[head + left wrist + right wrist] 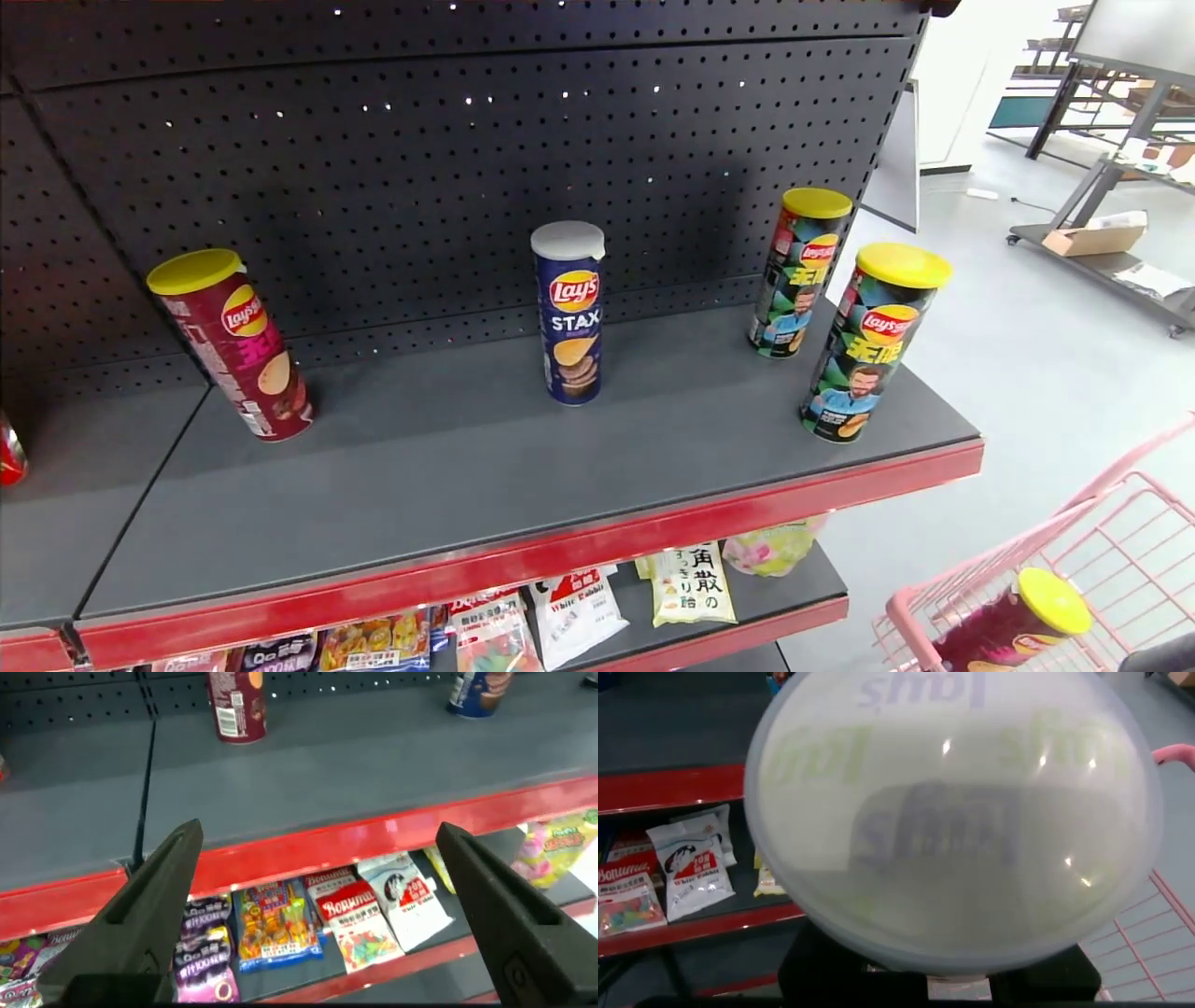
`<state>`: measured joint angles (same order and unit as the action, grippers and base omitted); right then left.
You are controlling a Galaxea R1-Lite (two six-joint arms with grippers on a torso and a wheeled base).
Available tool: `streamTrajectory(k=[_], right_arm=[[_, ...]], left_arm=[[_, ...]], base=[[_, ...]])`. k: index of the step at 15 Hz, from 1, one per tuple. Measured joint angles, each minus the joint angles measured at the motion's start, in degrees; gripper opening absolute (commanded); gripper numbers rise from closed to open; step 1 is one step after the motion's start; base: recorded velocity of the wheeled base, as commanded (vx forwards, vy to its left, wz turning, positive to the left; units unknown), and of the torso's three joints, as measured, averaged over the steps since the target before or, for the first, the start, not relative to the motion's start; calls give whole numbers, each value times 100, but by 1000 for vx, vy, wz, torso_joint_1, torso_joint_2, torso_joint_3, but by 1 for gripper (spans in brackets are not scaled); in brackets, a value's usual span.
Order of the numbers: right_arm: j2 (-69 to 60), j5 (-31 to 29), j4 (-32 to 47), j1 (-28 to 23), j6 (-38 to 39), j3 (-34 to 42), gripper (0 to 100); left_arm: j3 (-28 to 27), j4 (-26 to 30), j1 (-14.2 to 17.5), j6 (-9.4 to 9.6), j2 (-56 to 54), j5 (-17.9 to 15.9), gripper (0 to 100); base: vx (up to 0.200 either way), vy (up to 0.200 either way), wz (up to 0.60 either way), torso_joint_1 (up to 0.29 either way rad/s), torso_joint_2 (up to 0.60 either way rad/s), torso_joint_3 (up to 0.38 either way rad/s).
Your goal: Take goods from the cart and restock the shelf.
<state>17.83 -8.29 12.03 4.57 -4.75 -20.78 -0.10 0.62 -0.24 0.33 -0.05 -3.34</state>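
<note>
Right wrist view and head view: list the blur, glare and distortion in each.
Right wrist view: the pale lid sits close to the lens, out of focus, with small glints on it. Head view: light pricks through holes in the pegboard; the maroon can leans outward, likely wide-lens distortion.

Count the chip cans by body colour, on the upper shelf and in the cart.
Maroon cans: 2, one on the shelf at, one in the pink cart at
Blue can: 1
Green-and-black cans: 2
Total: 5
The red thing at the shelf's left edge is too cut off to count.
</note>
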Motion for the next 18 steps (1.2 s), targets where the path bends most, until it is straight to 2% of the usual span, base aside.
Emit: streamTrajectory(k=[4, 6, 9, 10, 12, 14, 16, 18], right_arm=[[-329, 9, -33, 0, 5, 26, 0], [-393, 194, -33, 44, 104, 39, 0], [-417, 386, -33, 127, 121, 63, 0], [-412, 391, -33, 133, 123, 63, 0], [-411, 395, -18, 140, 126, 69, 0], [-395, 394, -32, 140, 126, 59, 0], [-349, 389, -35, 138, 126, 30, 0], [-262, 389, -49, 138, 126, 4, 0]], left_arm=[[-1, 0, 2, 33, 46, 4, 100], [-69, 20, -5, 27, 84, -49, 100], [-833, 4, -24, -169, 597, -134, 100], [-1136, -51, -35, -117, 985, -148, 100], [-1753, -346, -94, 191, 2243, -271, 100], [-2176, -880, -378, 423, 3540, -645, 100], [-2492, -1456, -855, 574, 4754, -1174, 100], [-2829, -2197, -1221, 673, 5992, -1959, 100]], base=[[0, 0, 0, 0, 0, 0], [0, 0, 0, 0, 0, 0], [0, 0, 0, 0, 0, 0], [0, 0, 0, 0, 0, 0], [0, 0, 0, 0, 0, 0], [0, 0, 0, 0, 0, 0], [0, 0, 0, 0, 0, 0], [0, 0, 0, 0, 0, 0]])
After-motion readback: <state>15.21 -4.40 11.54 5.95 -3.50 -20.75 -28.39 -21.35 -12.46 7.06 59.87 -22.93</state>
